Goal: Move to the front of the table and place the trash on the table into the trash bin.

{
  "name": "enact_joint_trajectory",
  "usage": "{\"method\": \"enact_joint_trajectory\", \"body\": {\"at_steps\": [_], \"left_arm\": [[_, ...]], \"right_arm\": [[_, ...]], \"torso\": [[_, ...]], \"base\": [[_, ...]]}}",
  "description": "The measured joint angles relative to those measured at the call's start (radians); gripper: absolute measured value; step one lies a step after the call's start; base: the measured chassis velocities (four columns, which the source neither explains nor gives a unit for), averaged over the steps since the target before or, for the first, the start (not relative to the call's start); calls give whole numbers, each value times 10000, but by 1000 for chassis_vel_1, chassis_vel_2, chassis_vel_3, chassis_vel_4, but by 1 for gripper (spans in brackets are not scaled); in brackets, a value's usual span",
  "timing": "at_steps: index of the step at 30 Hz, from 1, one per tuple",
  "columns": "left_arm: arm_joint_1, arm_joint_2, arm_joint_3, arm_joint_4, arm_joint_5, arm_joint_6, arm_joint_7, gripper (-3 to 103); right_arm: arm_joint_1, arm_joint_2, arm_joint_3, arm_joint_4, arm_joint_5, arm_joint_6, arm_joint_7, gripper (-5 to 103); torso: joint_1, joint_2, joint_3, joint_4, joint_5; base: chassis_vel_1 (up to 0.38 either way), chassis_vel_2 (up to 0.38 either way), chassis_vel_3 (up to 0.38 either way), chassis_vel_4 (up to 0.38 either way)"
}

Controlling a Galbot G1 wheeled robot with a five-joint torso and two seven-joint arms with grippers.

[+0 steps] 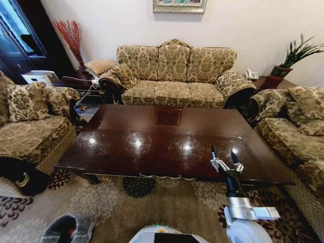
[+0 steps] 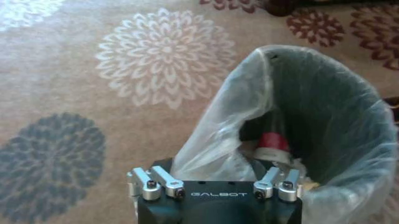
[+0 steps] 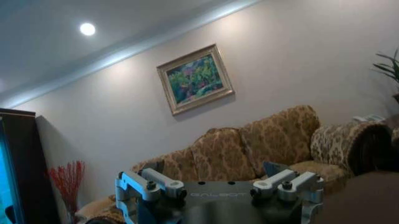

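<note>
The dark, glossy reddish-brown surface stands in the middle of the room, its long edge facing the robot. Its top reflects ceiling lights as bright spots, and a small rectangular inlay sits near the far long edge.

Beyond it a three-seat sofa in gold floral fabric stands against a pale wall, with a framed picture above. Matching armchairs flank the surface: one at the robot's left, one at its right. A potted plant stands in the far right corner, red twigs in the far left. The floor is covered by a beige carpet with large flower medallions.

The right gripper is raised over the near right part of the surface, jaws open and holding nothing, tips pointing away from the robot.

The left gripper hangs over the trash bin, which stands on the carpet; in the head view the bin shows at the near left, by the robot's base. Its whitish bag is folded over the rim. Inside lies a clear bottle with a red label, with what may be paper wads beside it, though that part is too dim to be sure. The left jaws are spread apart and empty.
</note>
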Motion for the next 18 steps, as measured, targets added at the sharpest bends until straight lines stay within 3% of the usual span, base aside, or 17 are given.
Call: {"method": "enact_joint_trajectory", "body": {"at_steps": [1,4,12,13,15,16,18], "left_arm": [[0,0,0,0,0,0,0,85],[444,-279,-98,-635,-381,0,-58,98],[1046,-1082,-327,-2582,-1485,151,-349,100],[1364,-1394,-529,-4229,-1859,217,-567,100],[1638,-1472,-574,-5926,-1470,-47,-563,100],[1638,-1472,-574,-5926,-1470,-47,-563,100],[1874,-1331,-532,-7713,-52,-256,-170,100]], "right_arm": [[0,0,0,0,0,0,0,100],[408,68,3,50,-256,-202,-10,100],[880,484,-291,127,-647,-440,-126,100],[769,543,-328,146,-655,-623,-230,100],[798,519,-204,148,-645,-1222,-293,100],[798,519,-204,148,-645,-1222,-293,100],[1059,513,1,167,-784,-1984,-417,100]], "torso": [[0,0,0,0,0],[0,0,0,1,4],[0,0,0,1,3],[0,0,1,1,2],[0,0,1,1,5],[0,0,1,1,5],[0,0,0,-2,14]], "base": [[0,0,0,0],[0,0,0,0],[0,0,0,0],[0,0,0,0],[0,0,0,0],[0,0,0,0],[0,0,0,0]]}}
